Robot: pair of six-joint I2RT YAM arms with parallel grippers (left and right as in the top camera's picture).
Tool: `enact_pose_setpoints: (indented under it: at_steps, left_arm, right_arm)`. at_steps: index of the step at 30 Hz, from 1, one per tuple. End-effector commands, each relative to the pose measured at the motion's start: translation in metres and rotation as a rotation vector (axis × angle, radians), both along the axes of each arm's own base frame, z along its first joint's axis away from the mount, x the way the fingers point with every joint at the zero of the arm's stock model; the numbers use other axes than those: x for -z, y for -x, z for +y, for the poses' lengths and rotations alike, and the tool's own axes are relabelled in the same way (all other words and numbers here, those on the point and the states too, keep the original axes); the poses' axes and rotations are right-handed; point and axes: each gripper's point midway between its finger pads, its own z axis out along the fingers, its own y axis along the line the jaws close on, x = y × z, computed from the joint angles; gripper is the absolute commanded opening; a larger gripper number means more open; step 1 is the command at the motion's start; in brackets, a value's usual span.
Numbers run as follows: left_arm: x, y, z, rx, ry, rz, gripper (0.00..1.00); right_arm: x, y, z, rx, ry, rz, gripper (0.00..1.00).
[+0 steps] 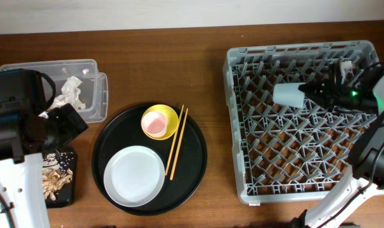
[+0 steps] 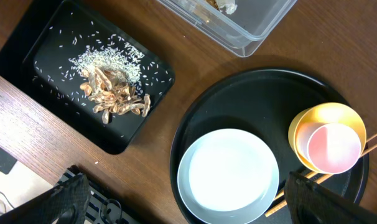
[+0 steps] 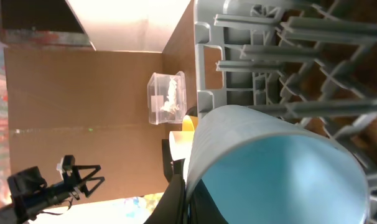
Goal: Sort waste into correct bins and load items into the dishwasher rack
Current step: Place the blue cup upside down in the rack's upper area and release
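Note:
My right gripper (image 1: 308, 90) is shut on the rim of the light-blue cup (image 1: 288, 94) and holds it on its side over the back of the grey dishwasher rack (image 1: 243, 136); the cup fills the right wrist view (image 3: 282, 168). My left gripper (image 2: 188, 199) is open and empty above the small black tray. The plate (image 1: 134, 175), the yellow bowl (image 1: 170, 115) with the pink cup (image 1: 154, 124) inside it, and the wooden chopsticks (image 1: 177, 142) lie on the round black tray (image 1: 192, 152). The napkin (image 1: 71, 92) lies in the clear tub (image 1: 94, 69). Food scraps and rice (image 2: 111, 84) lie in the small black tray (image 2: 27, 46).
The left arm (image 1: 21, 126) covers part of the clear tub and the small black tray (image 1: 68, 196). The rack's upright pegs (image 3: 288, 56) stand close behind the cup. Bare wooden table (image 1: 214, 82) lies between the round tray and the rack.

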Motion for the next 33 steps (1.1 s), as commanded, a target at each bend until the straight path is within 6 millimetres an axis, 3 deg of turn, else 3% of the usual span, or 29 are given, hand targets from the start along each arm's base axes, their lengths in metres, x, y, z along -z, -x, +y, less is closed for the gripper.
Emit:
enact_pose_setpoints:
  at_steps: [1, 9, 15, 18, 26, 33]
  left_arm:
    - [-0.006, 0.002, 0.001, -0.013, 0.002, -0.026, 0.99]
    - [-0.006, 0.002, 0.001, -0.013, 0.002, -0.026, 0.99]
    - [-0.006, 0.002, 0.001, -0.013, 0.002, -0.026, 0.99]
    - [-0.006, 0.002, 0.001, -0.013, 0.002, -0.026, 0.99]
    - [-0.006, 0.002, 0.001, -0.013, 0.002, -0.026, 0.99]
    - [-0.006, 0.002, 0.001, -0.013, 0.002, -0.026, 0.99]
  right_arm:
    - [-0.001, -0.005, 0.009, -0.010, -0.025, -0.014, 0.04]
    - [0.028, 0.003, 0.005, -0.041, 0.057, 0.089, 0.05]
    - [0.038, 0.012, -0.008, -0.038, 0.104, 0.141, 0.27]
    - [0.036, 0.017, -0.025, -0.006, 0.134, 0.151, 0.35]
    - [0.003, 0.039, -0.077, 0.105, 0.218, 0.163, 0.33]
    - [-0.041, 0.051, -0.080, 0.149, 0.294, 0.078, 0.33]
